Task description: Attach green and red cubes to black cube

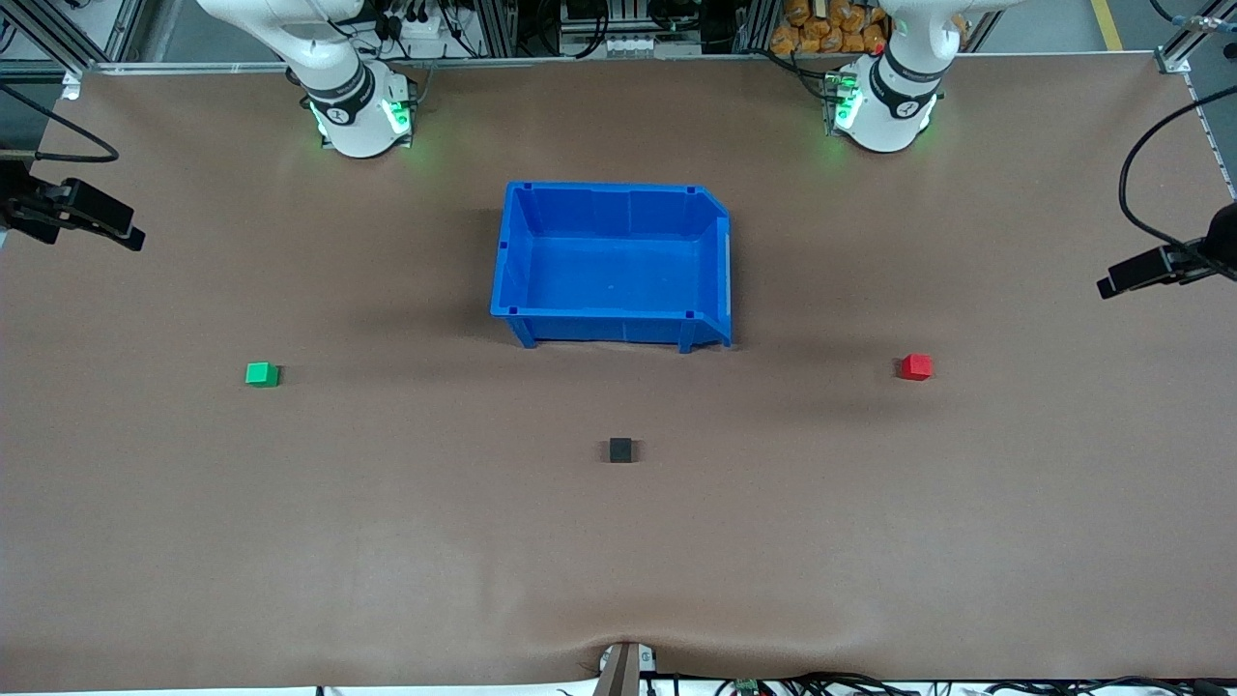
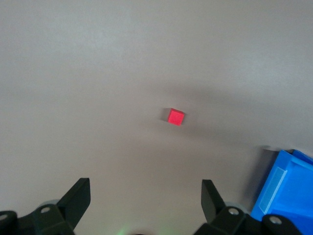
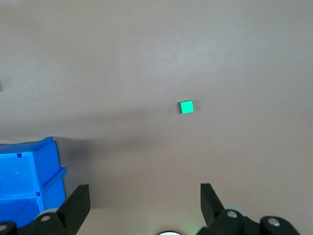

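Observation:
The green cube (image 1: 262, 374) lies on the brown table toward the right arm's end; it also shows in the right wrist view (image 3: 186, 106). The red cube (image 1: 916, 366) lies toward the left arm's end and shows in the left wrist view (image 2: 176, 116). The black cube (image 1: 620, 449) lies between them, nearer the front camera than the blue bin. My left gripper (image 2: 145, 196) is open and empty, high over the table, with the red cube below. My right gripper (image 3: 145, 196) is open and empty, high over the table, with the green cube below. Both grippers show in the front view.
An empty blue bin (image 1: 512, 253) stands mid-table between the two arm bases; its corners show in the left wrist view (image 2: 288, 191) and the right wrist view (image 3: 29, 171). My black grippers (image 1: 82, 213) (image 1: 1160, 266) reach in at both table ends.

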